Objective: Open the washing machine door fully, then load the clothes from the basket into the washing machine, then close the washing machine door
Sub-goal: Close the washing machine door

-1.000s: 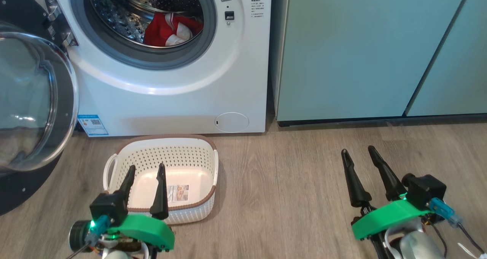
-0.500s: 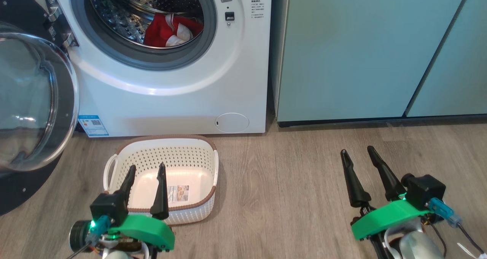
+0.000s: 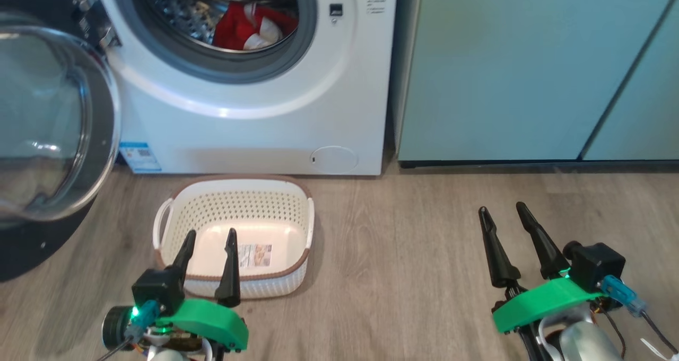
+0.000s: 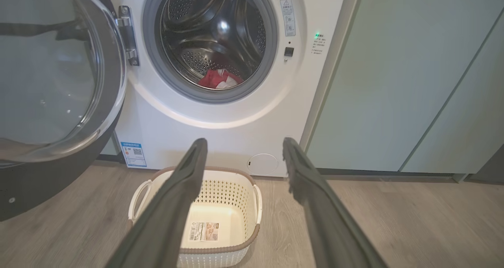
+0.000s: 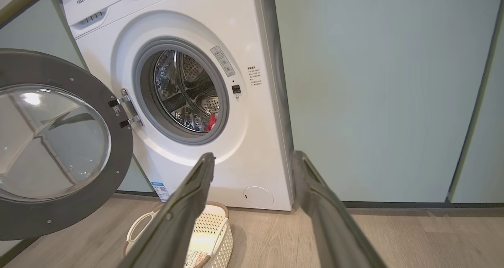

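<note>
where the head view looks down, the washing machine (image 3: 254, 122) stands smooth and white, its round mouth ringed by a grey rubber seal (image 3: 212, 70). the clothes (image 3: 241, 27), a red and white heap, lie inside its dimpled steel drum (image 3: 170, 16). the door (image 3: 58, 112) hangs wide open left of the washing machine, a bulging clear glass bowl in a glossy black rim reaching out over the floor (image 3: 403, 255). the basket (image 3: 238, 212), cream plastic with perforated walls and a brown rim, sits just in front of the washing machine, apart from it. the left claw (image 3: 211, 232) shows over the basket's near rim, its two dark tapered fingers spread wide and holding nothing. the right claw (image 3: 501, 208) is well right of the washing machine over bare wood-grain planks, equally spread and empty. flat, pale teal cabinets (image 3: 504, 69) stand close beside the washing machine's right side.

in the left wrist view, the spread fingers (image 4: 189, 173) frame the basket and the round flap (image 4: 263, 163) low on the washing machine. open floor runs right of the basket, and the door's black edge juts out at the washing machine's left.

in the right wrist view, the door stands swung out on two metal hinges (image 5: 124, 110) left of the washing machine. a sliver of red shows in the drum, and the planks before the cabinets lie open.
</note>
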